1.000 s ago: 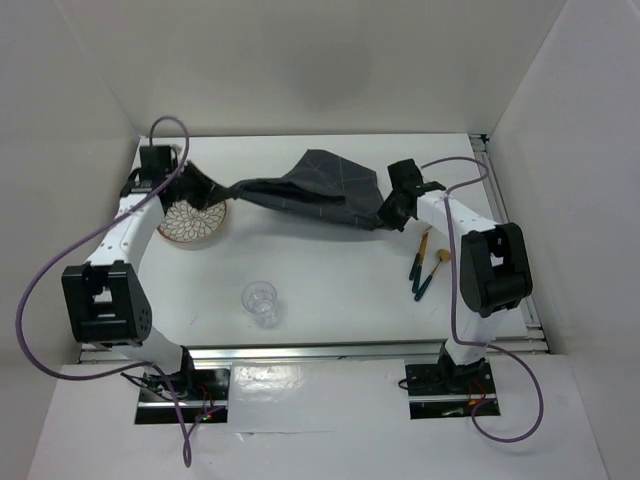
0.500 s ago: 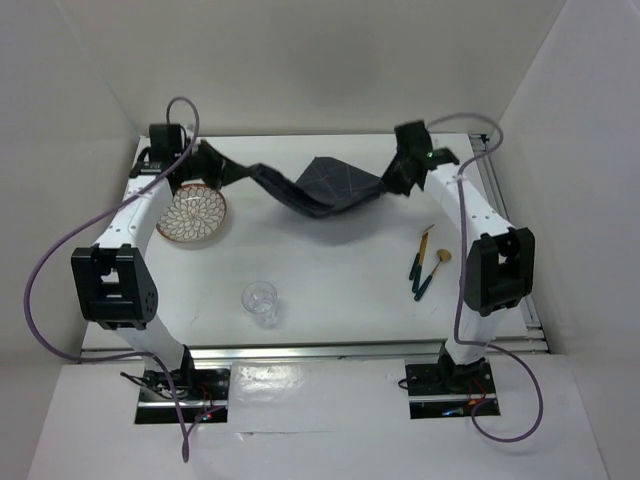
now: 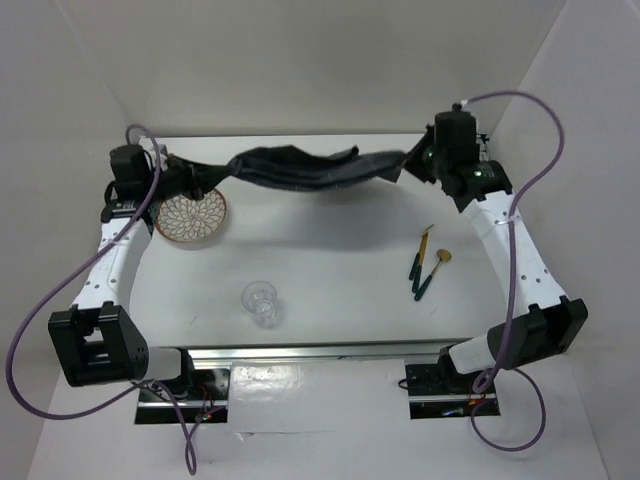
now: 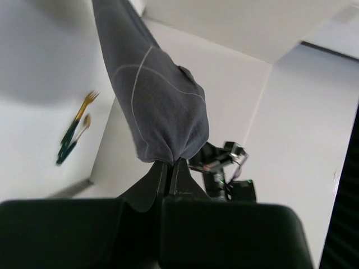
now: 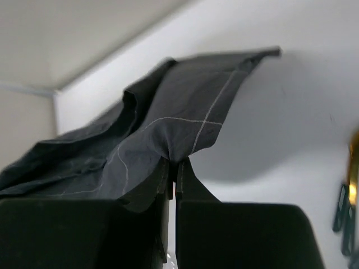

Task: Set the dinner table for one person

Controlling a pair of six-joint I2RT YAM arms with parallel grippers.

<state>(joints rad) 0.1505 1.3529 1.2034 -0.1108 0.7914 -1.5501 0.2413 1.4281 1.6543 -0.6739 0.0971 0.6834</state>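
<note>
A dark grey checked cloth hangs stretched in the air across the back of the white dinner table. My left gripper is shut on its left end, my right gripper on its right end. In the left wrist view the cloth bunches at the closed jaws of that gripper. The right wrist view shows the cloth pinched the same way in the right gripper. A patterned plate lies at the left, a clear glass in front, and a fork and spoon at the right.
White walls close the table on the left, back and right. A metal rail runs along the near edge by the arm bases. The cutlery also shows in the left wrist view, lying on the tabletop.
Both arms have risen, lifting the crumpled cloth higher into a taut band between them. The plate is now uncovered.
</note>
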